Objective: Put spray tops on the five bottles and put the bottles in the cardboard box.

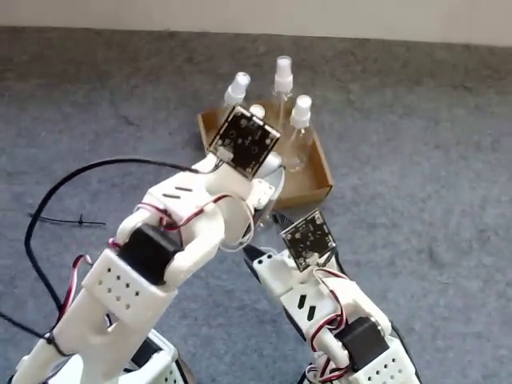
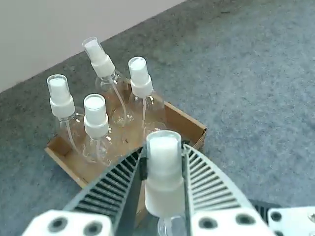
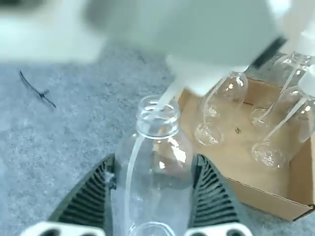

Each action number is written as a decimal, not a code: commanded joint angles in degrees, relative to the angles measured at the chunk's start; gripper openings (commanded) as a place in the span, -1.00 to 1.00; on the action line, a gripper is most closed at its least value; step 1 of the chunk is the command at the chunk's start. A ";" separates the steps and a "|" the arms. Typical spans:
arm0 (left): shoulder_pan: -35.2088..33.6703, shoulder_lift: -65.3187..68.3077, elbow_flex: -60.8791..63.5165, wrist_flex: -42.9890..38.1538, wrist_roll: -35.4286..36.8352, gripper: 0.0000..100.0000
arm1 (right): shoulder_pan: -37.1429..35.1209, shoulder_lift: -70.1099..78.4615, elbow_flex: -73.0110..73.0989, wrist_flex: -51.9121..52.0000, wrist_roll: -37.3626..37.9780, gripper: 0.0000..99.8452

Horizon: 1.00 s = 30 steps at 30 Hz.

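Four bottles [image 2: 96, 123] in cardboard box [image 2: 189, 125]; fifth bottle [image 3: 152, 167] beside it, spray top [image 2: 165, 172] above.

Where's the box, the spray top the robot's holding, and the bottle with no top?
cardboard box [image 2: 187, 123], left wrist view, inner side wall
spray top [image 2: 165, 172], left wrist view, white cap's middle
bottle [image 3: 152, 177], right wrist view, clear body

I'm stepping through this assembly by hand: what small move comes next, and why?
Probably lower the left end effector straight down. Its spray top hangs above the bottle in the right end effector; the tube is already in the neck, but the top is not seated.
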 commanded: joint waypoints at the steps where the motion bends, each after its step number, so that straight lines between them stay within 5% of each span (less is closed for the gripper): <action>1: 0.48 -6.11 1.63 1.05 -0.88 -0.99 | -0.22 -0.92 -0.40 -2.42 -1.76 -0.99; 9: 0.13 -12.35 5.76 1.05 -0.88 -0.65 | -0.22 -0.92 -0.57 -2.42 -1.76 -0.99; 20: -3.21 -12.26 -6.11 3.08 -2.46 -0.65 | -0.22 -0.92 -0.57 -2.42 -1.76 -0.99; 30: -5.41 -12.70 1.63 3.08 -6.95 -0.65 | -0.22 -0.92 -0.57 -2.42 -1.76 -0.99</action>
